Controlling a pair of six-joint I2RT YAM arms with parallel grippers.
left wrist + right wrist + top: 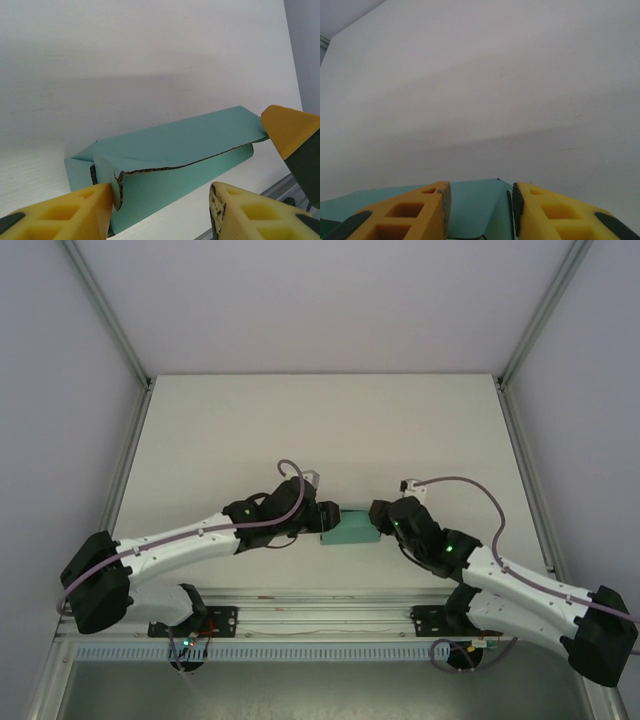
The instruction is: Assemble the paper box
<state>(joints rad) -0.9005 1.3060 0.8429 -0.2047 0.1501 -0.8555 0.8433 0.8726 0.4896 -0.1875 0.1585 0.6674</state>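
The paper box is a small teal-green card box lying on the white table between both grippers. In the left wrist view the paper box runs from lower left to upper right, its top panel lifted along a raw edge. My left gripper is open; its left finger presses the end flap, while the right finger stands apart from the box. My right gripper is part open and closing at the box's far end, which shows in the gap between its pads. One of its yellow fingers shows at the box's far corner.
The white table stretches away behind the box, bounded by aluminium frame posts on both sides. A metal rail runs along the near edge by the arm bases. The left gripper and right gripper face each other across the box.
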